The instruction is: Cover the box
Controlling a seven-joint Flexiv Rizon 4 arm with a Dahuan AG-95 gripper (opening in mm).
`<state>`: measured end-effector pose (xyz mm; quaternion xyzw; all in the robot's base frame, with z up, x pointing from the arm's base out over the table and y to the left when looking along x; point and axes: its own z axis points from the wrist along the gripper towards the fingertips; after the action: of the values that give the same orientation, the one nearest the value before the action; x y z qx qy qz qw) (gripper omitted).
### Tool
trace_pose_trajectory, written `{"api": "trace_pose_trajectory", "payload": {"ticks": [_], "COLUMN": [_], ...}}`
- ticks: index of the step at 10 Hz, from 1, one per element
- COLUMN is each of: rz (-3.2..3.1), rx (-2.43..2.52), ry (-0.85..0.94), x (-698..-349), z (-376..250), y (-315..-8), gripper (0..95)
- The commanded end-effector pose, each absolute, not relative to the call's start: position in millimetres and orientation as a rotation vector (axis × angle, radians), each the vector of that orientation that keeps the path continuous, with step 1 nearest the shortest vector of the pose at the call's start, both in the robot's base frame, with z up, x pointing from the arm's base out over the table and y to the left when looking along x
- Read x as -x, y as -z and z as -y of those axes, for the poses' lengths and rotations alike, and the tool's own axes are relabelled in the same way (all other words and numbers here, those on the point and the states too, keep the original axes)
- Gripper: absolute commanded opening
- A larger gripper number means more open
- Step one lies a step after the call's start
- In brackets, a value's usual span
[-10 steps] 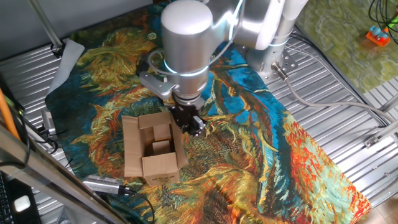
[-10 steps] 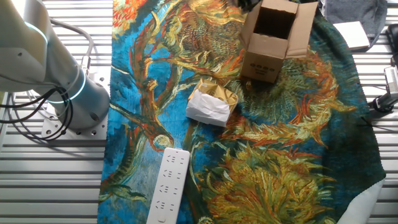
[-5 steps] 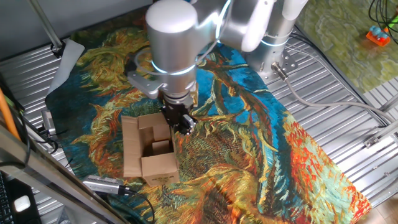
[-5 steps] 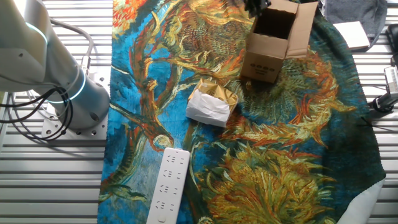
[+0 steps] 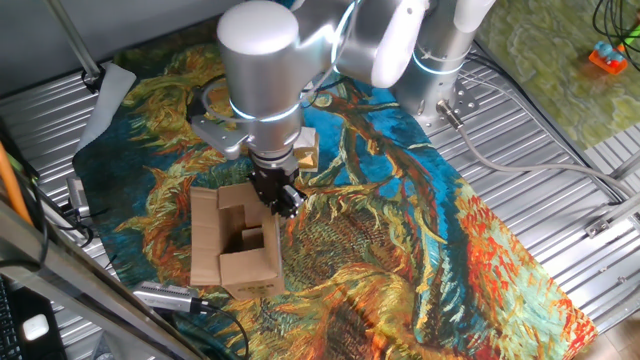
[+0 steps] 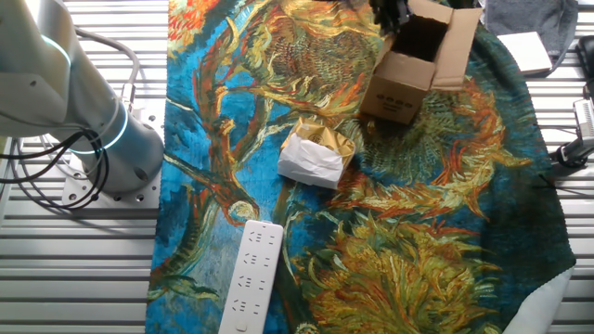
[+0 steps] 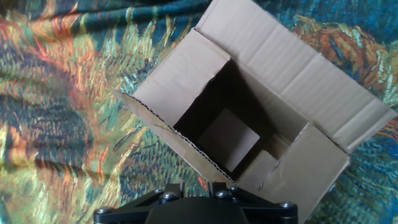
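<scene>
Cloth [image 5: 420, 230] bears box [image 5: 235, 245] under gripper [image 5: 278, 200].

Even, diffuse lighting; fair sharpness; no strong glare.

Soft highlights are seen on the arm's silver shell [image 5: 260, 40] and the ribbed metal table [image 5: 545, 150]. The inside of the box [image 7: 236, 118] is left in deep shadow. Slight softness is noted in the hand view, where the patterned cloth [image 7: 56, 99] is mildly blurred. Short, soft shadows are cast.
</scene>
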<state>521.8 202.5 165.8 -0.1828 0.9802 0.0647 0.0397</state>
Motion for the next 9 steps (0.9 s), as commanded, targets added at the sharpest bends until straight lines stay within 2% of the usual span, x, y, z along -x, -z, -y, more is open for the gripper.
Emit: {"api": "trace_pose_trajectory", "payload": {"ticks": [1,3,8,9], "rz": [-3.005,-3.006,-3.022,-3.027], "rx": [0.571,0.577,0.590,0.587], "ry": [-0.204,-0.208,-0.206,-0.198], "x": [-526,-528,-538,-545], "z": [-202,-202,-199,-199], "y": [-158,-149,-162,-162], "gripper": [19.0,19.0,19.0,0.0]}}
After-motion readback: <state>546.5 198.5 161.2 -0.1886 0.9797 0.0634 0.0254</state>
